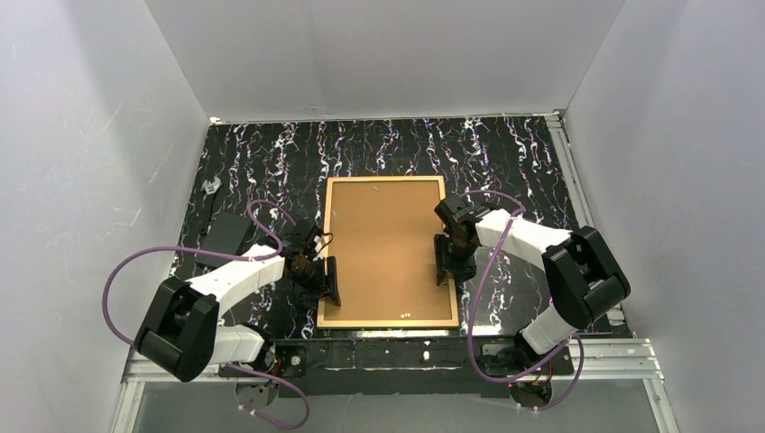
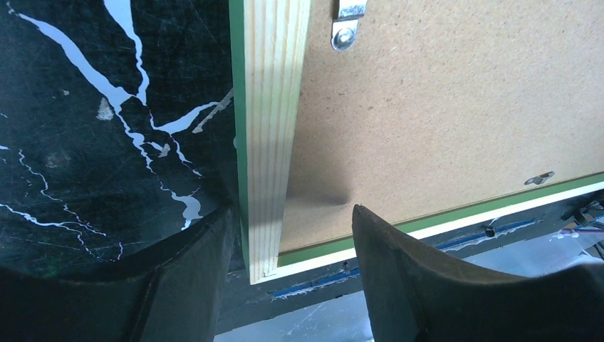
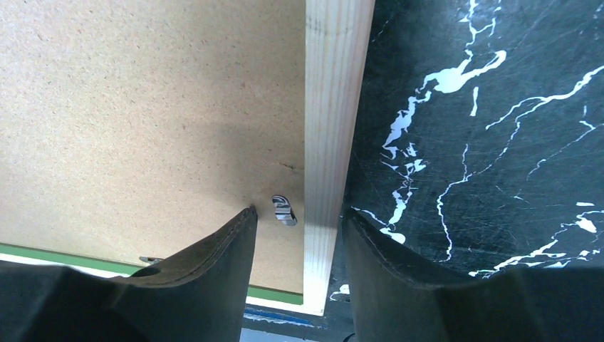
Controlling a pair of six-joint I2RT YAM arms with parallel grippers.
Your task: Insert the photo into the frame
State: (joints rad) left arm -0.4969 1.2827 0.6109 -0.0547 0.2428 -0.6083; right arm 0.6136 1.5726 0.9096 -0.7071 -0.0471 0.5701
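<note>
Green frame (image 1: 388, 320) is laid face down on the black marbled table (image 1: 505, 153), with the brown backing board (image 1: 383, 248) showing on top. The left gripper (image 2: 290, 210) is set astride the frame's left rail by the near corner. Its outer finger (image 2: 178, 285) is right against the green edge, its inner finger (image 2: 427, 285) over the board with a clear gap to the wood, so jaws parted, nothing clamped. Same deal opposite: the right gripper (image 3: 299, 211) is parked across the right rail, inner finger (image 3: 206, 278) just beside a metal clip (image 3: 283, 210) — nothing pinched.
</note>
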